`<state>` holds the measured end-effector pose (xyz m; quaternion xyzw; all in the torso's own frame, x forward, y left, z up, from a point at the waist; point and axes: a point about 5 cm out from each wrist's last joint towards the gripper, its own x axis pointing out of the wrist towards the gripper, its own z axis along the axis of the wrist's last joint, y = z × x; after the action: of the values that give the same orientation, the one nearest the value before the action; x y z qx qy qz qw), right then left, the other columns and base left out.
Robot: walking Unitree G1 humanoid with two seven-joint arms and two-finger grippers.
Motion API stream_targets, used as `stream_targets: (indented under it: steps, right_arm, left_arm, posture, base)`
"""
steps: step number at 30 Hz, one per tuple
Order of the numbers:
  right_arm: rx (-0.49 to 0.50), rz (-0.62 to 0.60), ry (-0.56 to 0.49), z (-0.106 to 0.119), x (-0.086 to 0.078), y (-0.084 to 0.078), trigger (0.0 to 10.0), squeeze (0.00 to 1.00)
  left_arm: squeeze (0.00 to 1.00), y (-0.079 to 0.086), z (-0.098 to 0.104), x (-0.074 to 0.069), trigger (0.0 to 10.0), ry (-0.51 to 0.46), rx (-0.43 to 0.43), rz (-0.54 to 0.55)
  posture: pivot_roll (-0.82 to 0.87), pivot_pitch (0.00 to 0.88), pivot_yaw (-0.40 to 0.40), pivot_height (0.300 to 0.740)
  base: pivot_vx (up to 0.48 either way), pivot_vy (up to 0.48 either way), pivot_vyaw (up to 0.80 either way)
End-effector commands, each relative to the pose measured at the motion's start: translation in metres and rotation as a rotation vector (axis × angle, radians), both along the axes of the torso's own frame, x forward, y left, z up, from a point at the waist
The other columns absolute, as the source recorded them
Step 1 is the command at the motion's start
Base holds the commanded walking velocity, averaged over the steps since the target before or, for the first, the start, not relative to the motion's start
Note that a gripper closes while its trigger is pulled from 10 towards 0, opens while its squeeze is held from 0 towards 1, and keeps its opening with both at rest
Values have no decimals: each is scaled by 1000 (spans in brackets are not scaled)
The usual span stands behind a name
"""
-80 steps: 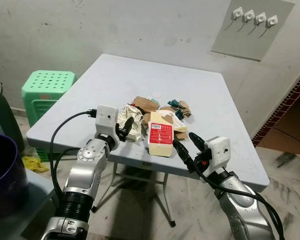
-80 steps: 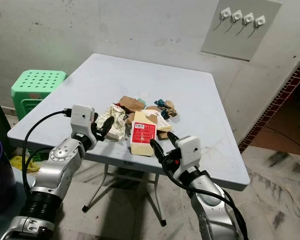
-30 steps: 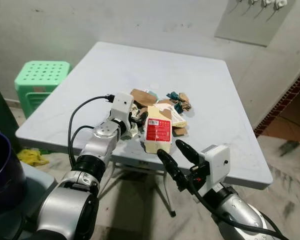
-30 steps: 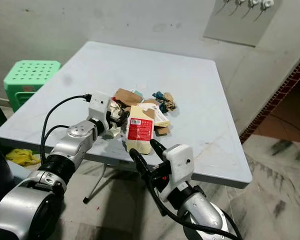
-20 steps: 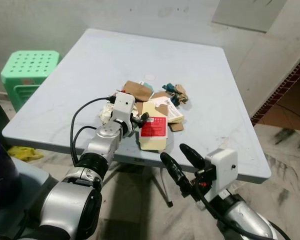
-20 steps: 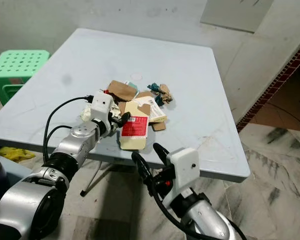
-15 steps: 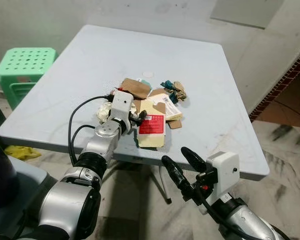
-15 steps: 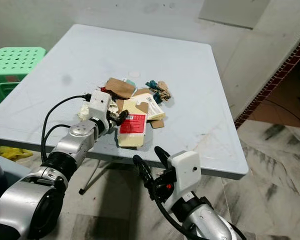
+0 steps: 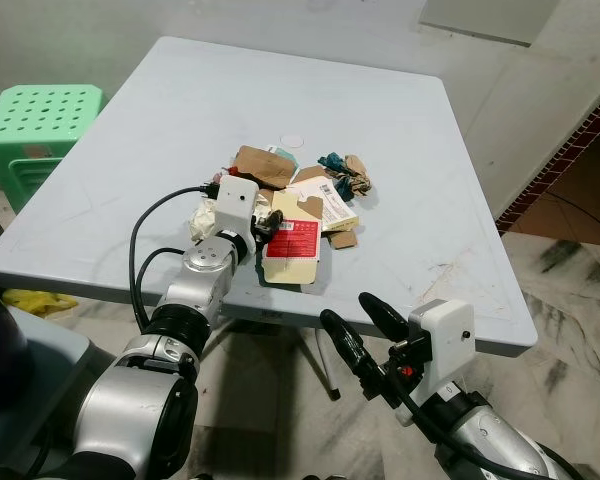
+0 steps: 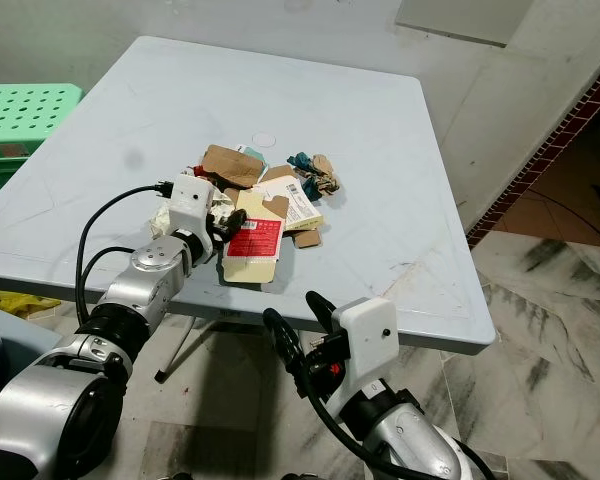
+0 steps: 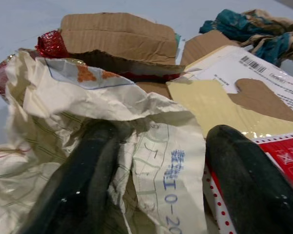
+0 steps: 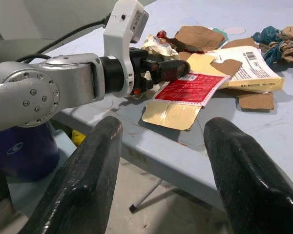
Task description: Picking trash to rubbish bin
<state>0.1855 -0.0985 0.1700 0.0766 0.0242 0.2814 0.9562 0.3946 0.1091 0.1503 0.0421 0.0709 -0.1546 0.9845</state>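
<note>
A trash pile lies on the pale grey table point(image 9: 440, 170) near its front edge: crumpled white paper point(image 9: 205, 215), a red and cream carton point(image 9: 292, 250), brown cardboard point(image 9: 260, 163), a printed envelope point(image 9: 332, 200) and a teal and brown wad point(image 9: 342, 168). My left gripper point(image 9: 268, 222) reaches into the pile, open, its fingers point(image 11: 88, 170) astride the crumpled white paper point(image 11: 136, 122), with the carton's red corner point(image 11: 283, 161) beside one finger. My right gripper point(image 9: 345, 309) hangs open just in front of the table's front edge, with nothing between its fingers point(image 12: 88, 185).
A green plastic stool point(image 9: 35, 115) stands left of the table. A dark blue bin point(image 12: 24, 151) sits on a grey surface by my left side. Marble floor point(image 9: 570, 270) spreads under and to the right of the table; a wall runs behind it.
The camera has come closer and tilted down. My left gripper has come down into the crumpled paper. My right gripper has shifted a little at about the same height.
</note>
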Motion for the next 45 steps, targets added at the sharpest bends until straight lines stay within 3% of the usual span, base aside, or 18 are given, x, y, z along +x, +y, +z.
stream_targets:
  steps: [1,5,7,10,12,16,24,34,41,45]
  right_arm:
    - [-5,9,7,0,-1,0,10000,0]
    - [-11,11,8,-2,1,-1,10000,0]
    - [-12,15,5,-2,2,0,10000,0]
    - [-13,16,3,-3,3,0,10000,0]
    - [-13,19,-3,-2,5,1,10000,0]
    - [-13,22,-9,-2,7,1,10000,0]
    - [-12,40,-12,-4,10,3,10000,0]
    - [-14,51,-18,-5,11,3,10000,0]
    - [-15,48,-18,-6,10,4,10000,0]
    - [-12,46,-17,-6,9,5,10000,0]
  left_arm:
    - [0,4,-20,-7,10000,77,16,-2]
    - [0,-4,-8,-5,10000,0,-4,-49]
    - [0,-8,10,-3,10000,-110,-3,-60]
    - [0,-10,14,-3,10000,-131,10,-70]
    - [0,-10,29,-3,10000,-218,-16,-64]
    - [0,-10,41,-6,10000,-283,-26,-66]
    - [0,-3,50,-9,10000,-321,-59,-26]
    - [0,-1,41,-12,10000,-257,-66,-33]
    - [0,0,51,-13,10000,-314,-42,-27]
    - [0,10,59,-13,10000,-351,-38,20]
  posture:
    - [-210,178,-131,740]
    - [-205,167,-131,740]
    - [-203,160,-130,740]
    - [-201,154,-129,740]
    - [-195,142,-130,740]
    - [-189,134,-132,740]
    - [-174,116,-135,740]
    - [-170,106,-136,740]
    - [-176,105,-127,740]
    - [-178,107,-126,740]
  base:
    - [0,0,0]
    - [0,0,0]
    - [0,0,0]
    - [0,0,0]
    - [0,0,0]
    - [0,0,0]
    - [0,0,0]
    - [0,0,0]
    - [0,0,0]
    - [0,0,0]
